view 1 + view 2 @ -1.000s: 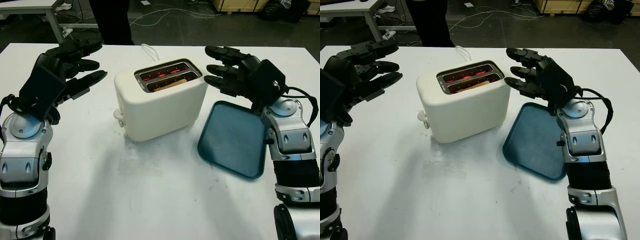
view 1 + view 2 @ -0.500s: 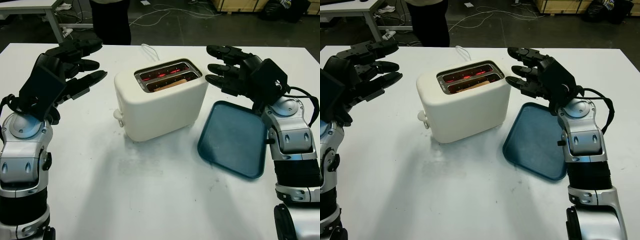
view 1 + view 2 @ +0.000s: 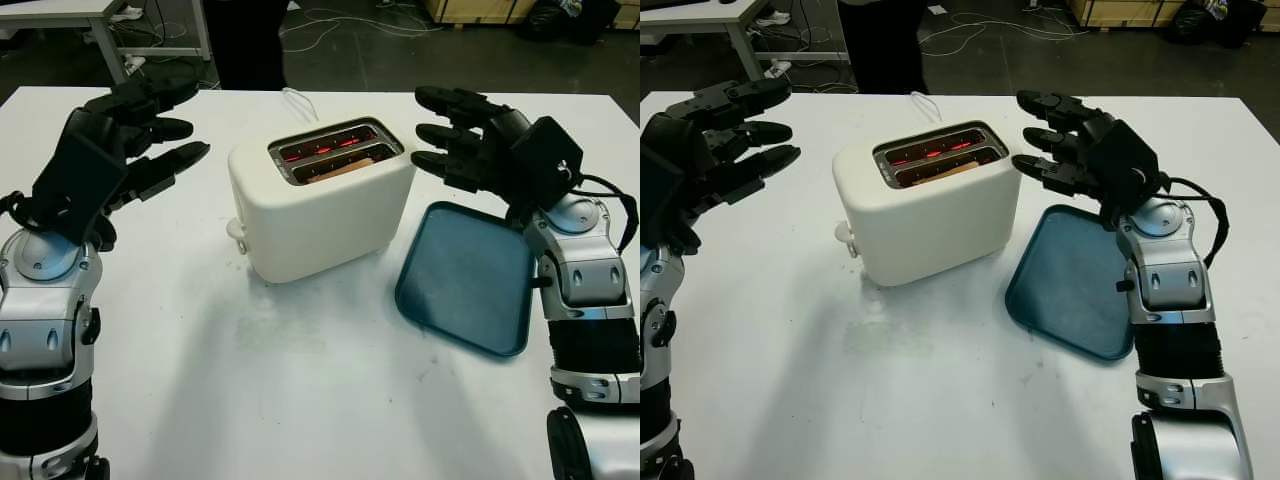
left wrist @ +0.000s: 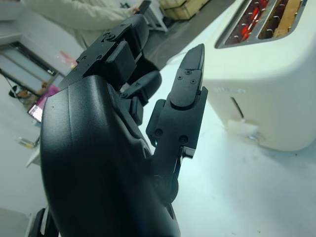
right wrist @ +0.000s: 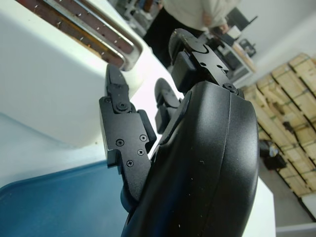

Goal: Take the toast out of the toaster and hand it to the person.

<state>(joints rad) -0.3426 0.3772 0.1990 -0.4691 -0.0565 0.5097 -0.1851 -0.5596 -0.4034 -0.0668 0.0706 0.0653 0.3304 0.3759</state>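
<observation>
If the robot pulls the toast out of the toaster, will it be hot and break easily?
Probably hot: the toaster slots glow red around the toast. It looks like a thin, stiff slice, so a hard squeeze from the right robot hand might crumble it. It is likely light. The left robot hand is open beside the toaster.

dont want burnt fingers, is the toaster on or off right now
On: the slots of the toaster glow red inside, with the toast still sitting down in the nearer slot.

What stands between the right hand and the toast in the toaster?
Nothing visible: the open right hand hovers beside the toaster, and the toast sits low in the nearer slot, open from above.
</observation>
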